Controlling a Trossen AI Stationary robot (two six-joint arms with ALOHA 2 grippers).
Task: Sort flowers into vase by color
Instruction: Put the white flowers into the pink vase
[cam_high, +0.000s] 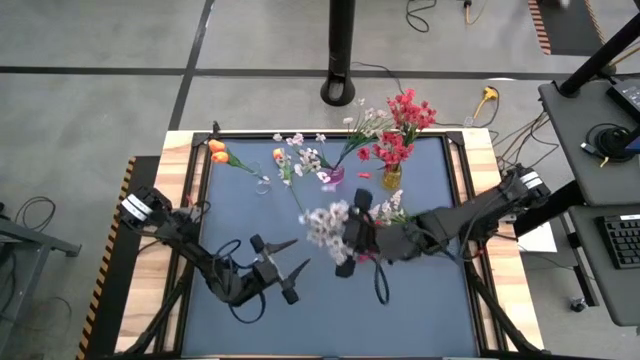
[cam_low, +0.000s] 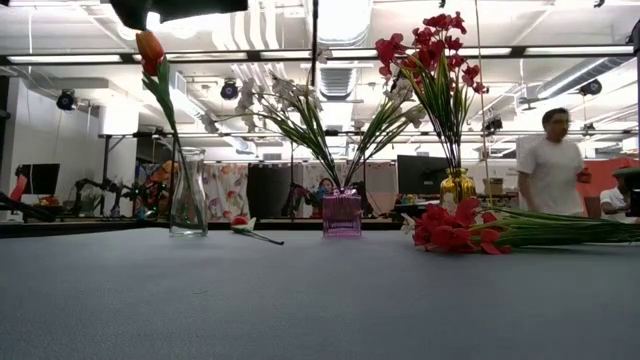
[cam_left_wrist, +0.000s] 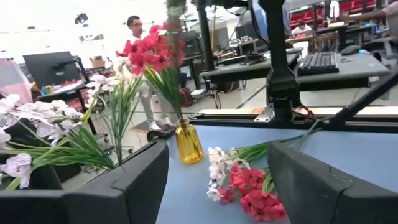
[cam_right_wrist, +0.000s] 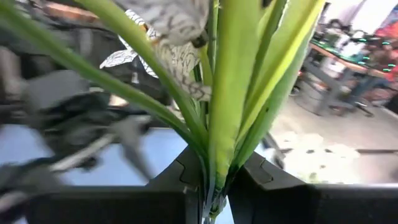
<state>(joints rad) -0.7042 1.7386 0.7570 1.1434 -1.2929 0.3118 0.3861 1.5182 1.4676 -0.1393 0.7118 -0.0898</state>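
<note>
The right gripper (cam_right_wrist: 208, 186) is clamping a white spray (cam_high: 325, 225) by its green stem, fingers nearly shut with the stalk pinched between them. In the right wrist view the stem is rising straight out from between the fingers, leaves fanning to either side and pale blossoms hanging beyond. From above, the spray's blossom head is sitting just ahead of this gripper, toward the left arm, and its long axis is running roughly across the table, bloom end pointing left and stem end back into the fingers.

The left gripper (cam_high: 283, 268) is standing wide open and holding nothing, near the front edge of the mat and a little apart from the white blossoms.

Beyond the right gripper, toward the far edge, the purple vase (cam_high: 331, 177) is already holding white sprays. To seat this one well, I judge the arm should be tipping the spray so the cut stem end is leading downward, lining it over the purple vase's mouth, and lowering it clear of the blooms already standing there. A loose grip could let the stalk swivel.

Farther right, the yellow vase (cam_high: 391, 179) is carrying red flowers (cam_high: 405, 125); a red spray (cam_low: 450, 228) is lying flat on the mat beside the right arm. Farthest left, the clear vase (cam_low: 187, 192) is holding an orange bud (cam_low: 149, 46).
</note>
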